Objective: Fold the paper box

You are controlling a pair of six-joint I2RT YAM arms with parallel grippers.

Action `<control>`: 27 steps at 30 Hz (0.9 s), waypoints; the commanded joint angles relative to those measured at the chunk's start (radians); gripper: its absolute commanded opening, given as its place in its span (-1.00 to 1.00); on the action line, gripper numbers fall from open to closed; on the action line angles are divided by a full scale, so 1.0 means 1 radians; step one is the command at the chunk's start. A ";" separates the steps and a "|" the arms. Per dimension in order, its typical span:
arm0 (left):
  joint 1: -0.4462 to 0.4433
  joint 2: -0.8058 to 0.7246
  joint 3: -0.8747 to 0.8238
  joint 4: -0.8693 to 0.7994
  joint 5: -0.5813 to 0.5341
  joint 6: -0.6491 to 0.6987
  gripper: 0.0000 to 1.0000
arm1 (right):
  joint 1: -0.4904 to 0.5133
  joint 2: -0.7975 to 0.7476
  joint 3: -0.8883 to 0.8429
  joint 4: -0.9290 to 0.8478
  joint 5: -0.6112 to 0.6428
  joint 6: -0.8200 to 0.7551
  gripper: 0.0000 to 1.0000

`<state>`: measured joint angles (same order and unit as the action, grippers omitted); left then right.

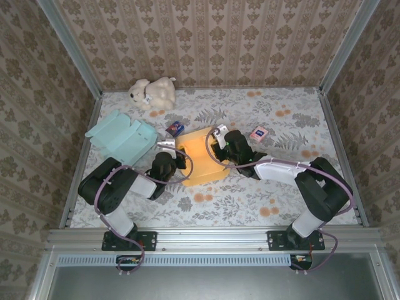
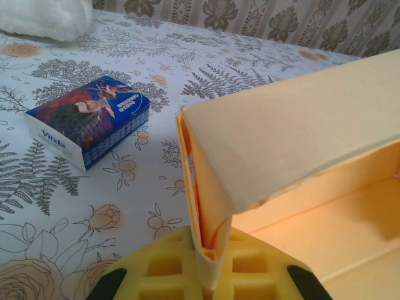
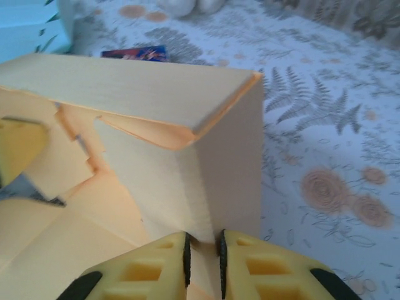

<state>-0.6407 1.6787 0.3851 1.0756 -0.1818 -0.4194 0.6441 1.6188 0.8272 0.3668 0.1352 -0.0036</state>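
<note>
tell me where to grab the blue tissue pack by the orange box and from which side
Pinch the blue tissue pack across its two long side faces, coming straight down. It lies flat on the table, broad printed face up, so the narrow width is likely the easiest span, and the orange box close beside it crowds a sideways approach.

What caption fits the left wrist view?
Left gripper pinches a wall of the orange paper box; a blue pack lies beside it on the floral table.

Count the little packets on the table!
2. The blue packet lies just behind the orange box, on its left; the pink packet lies right of the box. Others may be hidden.
</note>
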 commanded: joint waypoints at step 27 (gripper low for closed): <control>-0.067 -0.172 0.034 -0.233 0.022 -0.081 -1.00 | 0.009 0.085 -0.009 0.180 0.091 -0.072 -0.32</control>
<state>-0.6827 1.5318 0.3897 0.8429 -0.2081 -0.4835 0.6460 1.6882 0.8272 0.4950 0.1883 -0.0566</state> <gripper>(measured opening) 0.054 0.337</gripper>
